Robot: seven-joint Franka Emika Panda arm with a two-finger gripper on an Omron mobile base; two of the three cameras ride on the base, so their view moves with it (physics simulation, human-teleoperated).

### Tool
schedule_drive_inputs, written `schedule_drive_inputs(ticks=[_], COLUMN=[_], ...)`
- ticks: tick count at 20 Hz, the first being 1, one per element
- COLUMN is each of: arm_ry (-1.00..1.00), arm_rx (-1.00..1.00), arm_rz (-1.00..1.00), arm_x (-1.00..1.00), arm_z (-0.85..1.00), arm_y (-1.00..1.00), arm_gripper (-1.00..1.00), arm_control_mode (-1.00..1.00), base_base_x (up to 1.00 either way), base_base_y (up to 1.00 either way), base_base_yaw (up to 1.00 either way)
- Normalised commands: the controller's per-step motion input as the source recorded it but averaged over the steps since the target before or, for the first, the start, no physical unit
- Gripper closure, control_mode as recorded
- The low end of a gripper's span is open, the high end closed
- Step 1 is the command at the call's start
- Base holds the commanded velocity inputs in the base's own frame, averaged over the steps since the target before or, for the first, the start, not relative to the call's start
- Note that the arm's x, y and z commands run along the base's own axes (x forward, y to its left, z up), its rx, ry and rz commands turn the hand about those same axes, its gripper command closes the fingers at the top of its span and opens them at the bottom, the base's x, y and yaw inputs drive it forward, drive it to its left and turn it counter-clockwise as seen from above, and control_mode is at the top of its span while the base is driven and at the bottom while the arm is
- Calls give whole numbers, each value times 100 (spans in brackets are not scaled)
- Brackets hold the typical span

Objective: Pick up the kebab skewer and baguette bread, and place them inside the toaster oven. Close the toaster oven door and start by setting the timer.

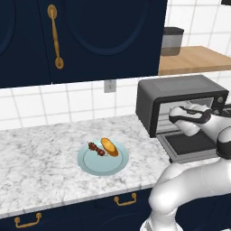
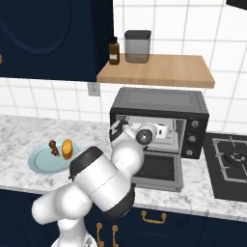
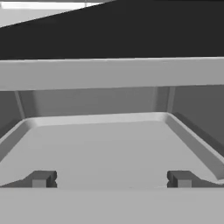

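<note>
Tool (image 3: 111,178), jaws fully apart and empty, inside the toaster oven (image 2: 159,103) above its lowered toaster oven door (image 2: 157,170); kebab skewer (image 1: 96,149) and baguette bread (image 1: 109,146) lie on a plate (image 1: 90,164) on the counter (image 1: 36,153).

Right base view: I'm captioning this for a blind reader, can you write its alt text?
The white arm reaches its end effector into the toaster oven, whose toaster oven door lies dropped open. To the left on the marble counter, a pale blue plate holds the kebab skewer beside the baguette bread.
</note>
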Motion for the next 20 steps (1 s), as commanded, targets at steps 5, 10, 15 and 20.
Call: schedule_drive_inputs(ticks=[5,10,15,20], arm_ry=[0,0,6,8], arm_rx=[0,0,-1,0], arm_rz=[0,0,0,0], arm_x=[21,10,0,0], arm_z=[-18,-6,-13,-2], arm_y=[5,1,0,0], arm_gripper=[-100,-100,-100,-100], arm_control_mode=[-100,-100,-100,-100], base_base_x=[0,0,0,0], base_base_y=[0,0,0,0], base_base_yaw=[0,0,0,0])
